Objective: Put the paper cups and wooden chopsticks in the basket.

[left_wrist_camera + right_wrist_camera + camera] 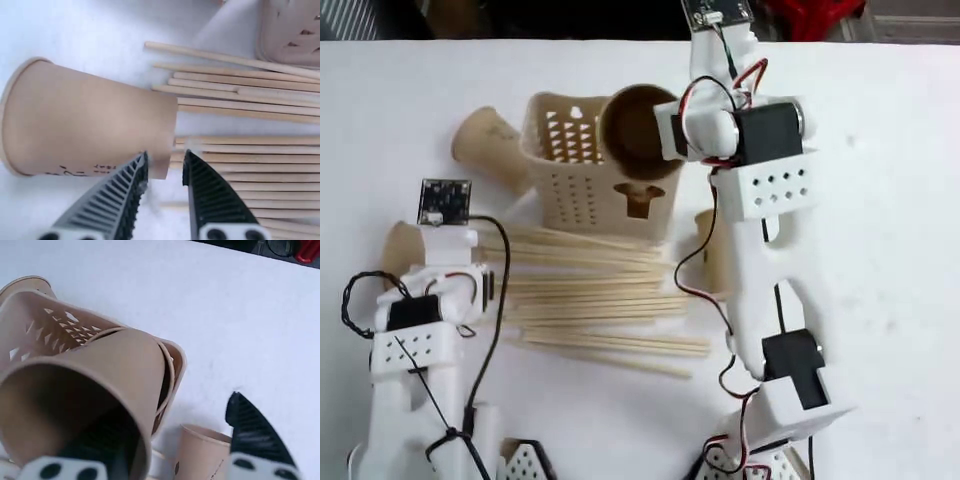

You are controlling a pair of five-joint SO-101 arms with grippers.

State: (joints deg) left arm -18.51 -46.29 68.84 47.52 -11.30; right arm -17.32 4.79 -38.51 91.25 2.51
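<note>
Paper cup [100, 370], smooth and tapered, tilts in perforated basket [35, 325]; left claw [165, 157], right claw [175, 407] both apart.

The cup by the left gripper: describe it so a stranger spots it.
Find the spread of wooden chopsticks beside the basket. At their end nearest the left arm, a paper cup lies on its side, base toward the sticks. Alone among the cups, it sits just ahead of the left gripper.

Tilted into upright perforated basket [575, 190]: one brown paper cup [638, 128]. Lying sideways just beside it: another cup [485, 140]. Strewn flat before basket: wooden chopsticks [600, 300].
</note>
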